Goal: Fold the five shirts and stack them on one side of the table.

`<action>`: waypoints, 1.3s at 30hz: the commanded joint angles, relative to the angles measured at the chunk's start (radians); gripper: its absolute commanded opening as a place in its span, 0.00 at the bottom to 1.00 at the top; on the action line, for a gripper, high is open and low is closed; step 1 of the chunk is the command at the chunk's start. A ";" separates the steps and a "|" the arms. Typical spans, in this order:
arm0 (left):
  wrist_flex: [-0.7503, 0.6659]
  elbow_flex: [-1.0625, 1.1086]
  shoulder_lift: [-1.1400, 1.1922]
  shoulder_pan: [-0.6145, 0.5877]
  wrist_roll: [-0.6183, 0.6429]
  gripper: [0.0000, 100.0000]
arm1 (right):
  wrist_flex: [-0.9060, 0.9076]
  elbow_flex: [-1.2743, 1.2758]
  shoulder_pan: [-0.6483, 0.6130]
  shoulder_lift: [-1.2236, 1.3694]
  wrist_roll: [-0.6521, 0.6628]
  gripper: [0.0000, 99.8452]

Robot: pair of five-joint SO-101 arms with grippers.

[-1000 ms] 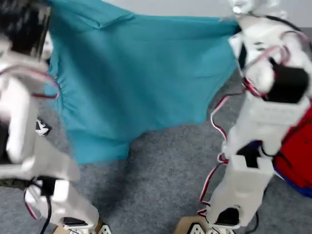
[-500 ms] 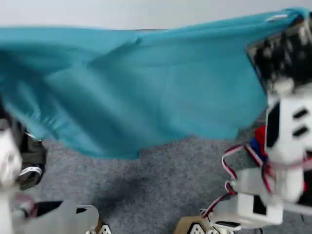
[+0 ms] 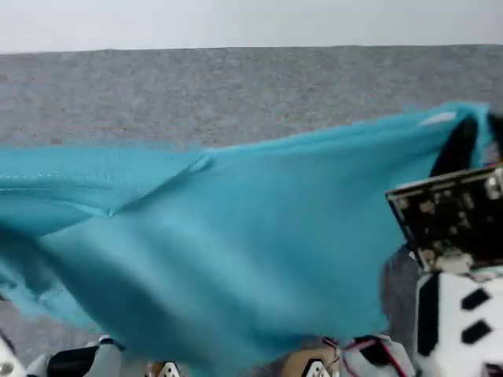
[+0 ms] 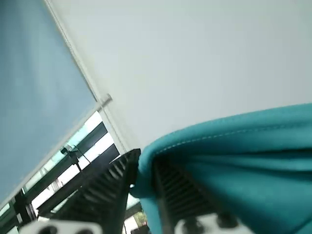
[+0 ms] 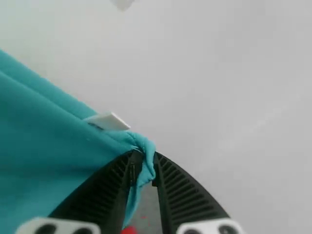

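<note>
A teal shirt (image 3: 236, 251) hangs spread wide in the air above the grey table (image 3: 251, 86), stretched between both arms and covering most of the high view. My left gripper (image 4: 141, 168) is shut on a hemmed edge of the teal shirt (image 4: 243, 161), pointing up toward the ceiling. My right gripper (image 5: 144, 163) is shut on another corner of the teal shirt (image 5: 44, 146), close to its white label (image 5: 108, 121). In the high view the right arm's circuit board and white body (image 3: 452, 259) stand at the right edge, just below the cloth's upper corner.
The far half of the grey table lies bare beyond the raised cloth. White arm bases (image 3: 78, 361) and red wiring (image 3: 357, 349) peek out below the shirt's lower edge at the front. A window blind (image 4: 34, 83) fills part of the left wrist view.
Both arms have lifted the teal shirt higher and pulled it wide, and it now hangs closer to the high camera. The red shirt at the right is now hidden.
</note>
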 commanded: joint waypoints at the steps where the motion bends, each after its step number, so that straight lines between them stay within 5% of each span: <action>1: 0.046 -0.004 -0.002 -0.012 -0.005 0.00 | 0.036 0.242 -0.025 -0.117 -0.020 0.01; 9: 0.044 0.332 0.000 -0.006 -0.003 0.00 | -0.018 0.723 -0.104 -0.196 -0.091 0.01; 17: 0.018 0.912 0.011 -0.005 -0.008 0.00 | -0.479 1.234 -0.108 -0.196 -0.106 0.01; 23: -0.221 1.409 0.009 -0.005 -0.009 0.00 | -0.839 1.511 -0.108 -0.166 -0.103 0.01; 31: -0.683 1.868 0.011 -0.005 -0.009 0.00 | -1.136 1.470 -0.102 0.130 -0.106 0.01; 39: -0.985 2.123 0.044 -0.006 -0.031 0.00 | -1.225 1.094 -0.102 0.553 -0.107 0.01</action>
